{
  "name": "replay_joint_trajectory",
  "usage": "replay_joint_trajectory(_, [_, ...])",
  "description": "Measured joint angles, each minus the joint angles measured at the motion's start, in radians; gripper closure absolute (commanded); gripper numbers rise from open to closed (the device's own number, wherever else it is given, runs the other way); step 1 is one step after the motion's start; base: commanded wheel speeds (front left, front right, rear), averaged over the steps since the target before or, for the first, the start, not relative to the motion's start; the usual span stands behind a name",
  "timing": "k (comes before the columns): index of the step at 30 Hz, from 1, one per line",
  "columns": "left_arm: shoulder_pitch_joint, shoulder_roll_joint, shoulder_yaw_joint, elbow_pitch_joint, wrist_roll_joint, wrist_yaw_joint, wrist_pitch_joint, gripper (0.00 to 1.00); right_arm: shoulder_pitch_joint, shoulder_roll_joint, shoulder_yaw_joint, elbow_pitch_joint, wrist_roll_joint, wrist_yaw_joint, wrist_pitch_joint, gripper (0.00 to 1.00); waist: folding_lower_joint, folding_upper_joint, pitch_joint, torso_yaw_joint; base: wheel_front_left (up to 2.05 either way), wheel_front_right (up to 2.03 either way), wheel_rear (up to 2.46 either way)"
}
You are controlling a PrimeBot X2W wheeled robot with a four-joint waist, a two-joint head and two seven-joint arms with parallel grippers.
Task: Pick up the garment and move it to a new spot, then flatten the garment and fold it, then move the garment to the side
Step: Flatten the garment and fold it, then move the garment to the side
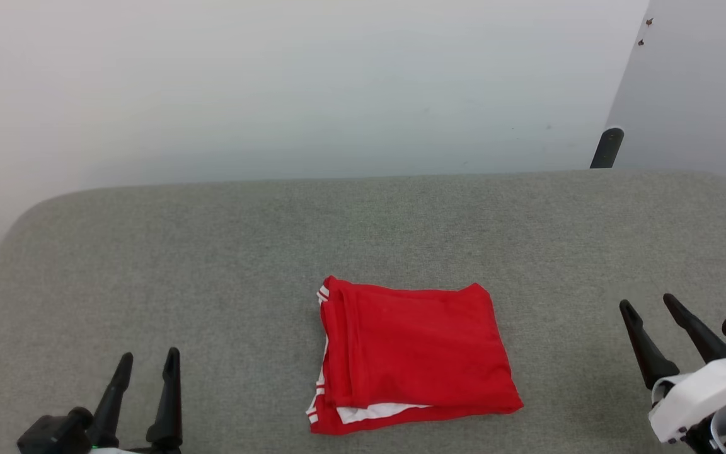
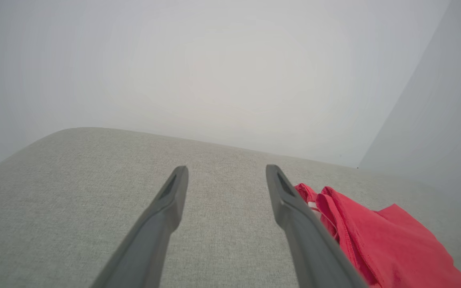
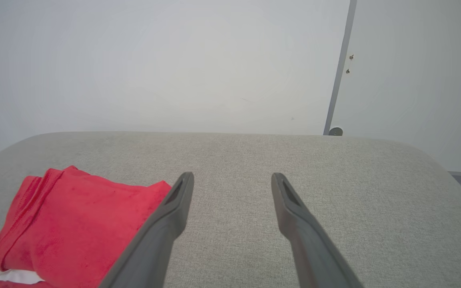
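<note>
The garment [image 1: 416, 356] lies folded into a neat red rectangle on the grey cushioned surface [image 1: 212, 252], near its front edge at the middle. White sleeve fabric and red-and-white trim peek out along its left and lower edges; the chest lettering is hidden. My left gripper [image 1: 147, 360] stands open at the lower left, well apart from the garment, which shows at the right of the left wrist view [image 2: 378, 240]. My right gripper [image 1: 646, 304] stands open at the lower right, also clear of it. In the right wrist view the garment [image 3: 70, 224] lies left of the open gripper [image 3: 232, 178].
A pale wall [image 1: 306, 88] rises right behind the grey surface. A dark post [image 1: 607, 148] stands at the back right beside a light panel [image 1: 697, 82]. Bare grey surface stretches to either side of the garment and behind it.
</note>
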Motion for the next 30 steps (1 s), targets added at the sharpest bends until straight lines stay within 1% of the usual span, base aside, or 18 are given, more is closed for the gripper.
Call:
replay_joint_trajectory(7, [0.004, 0.001, 0.005, -0.004, 0.001, 0.0, 0.0, 0.0, 0.045, 0.031, -0.045, -0.04, -0.026, 0.0, 0.01, 0.0, 0.0, 0.0, -0.008, 0.003, 0.0, 0.0, 0.0])
replay_joint_trajectory(17, [0.005, 0.001, 0.007, -0.006, 0.001, 0.0, 0.0, 0.0, 0.081, 0.053, -0.079, -0.069, -0.044, 0.0, 0.029, 0.0, 0.0, 0.0, -0.014, 0.009, 0.0, 0.0, 0.0])
replay_joint_trajectory(24, [0.004, -0.001, 0.0, -0.007, 0.002, 0.0, 0.0, 0.0, 0.094, 0.057, -0.08, -0.075, -0.047, 0.0, 0.046, 0.0, 0.0001, 0.0, -0.014, 0.02, 0.0, 0.0, 0.0])
replay_joint_trajectory(30, [0.003, 0.007, 0.026, -0.01, 0.002, 0.0, 0.0, 0.0, 0.095, 0.067, -0.055, -0.082, -0.053, 0.0, 0.072, 0.0, 0.0, 0.0, -0.017, 0.06, 0.0, 0.0, 0.0])
